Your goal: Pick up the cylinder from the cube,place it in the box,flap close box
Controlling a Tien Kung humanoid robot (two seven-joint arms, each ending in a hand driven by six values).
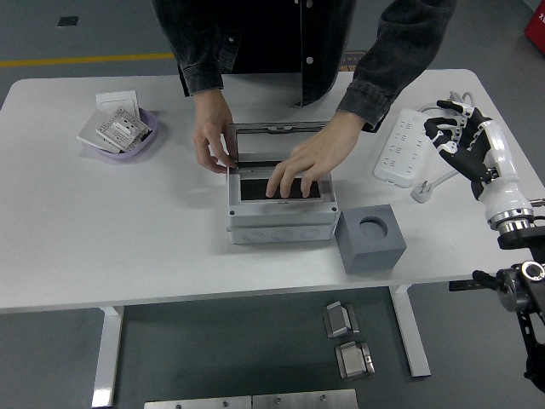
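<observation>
Two human hands work the grey box (281,223) mid-surface: one (210,135) props its clear flap (274,145) up, the other (300,166) reaches inside. Cube (370,239) at 4 o'clock sits empty-socketed; no cylinder visible. Robot's right hand (461,138) hovers at 3 o'clock, fingers loosely apart, empty.

The bench (128,239) is smooth matt white. The box (281,223) looks like pale grey plastic, its raised flap (277,143) a clear, slightly glossy pane (grey-framed). The cube (371,239) is matt grey; the power strip (404,147) is smooth white plastic.
</observation>
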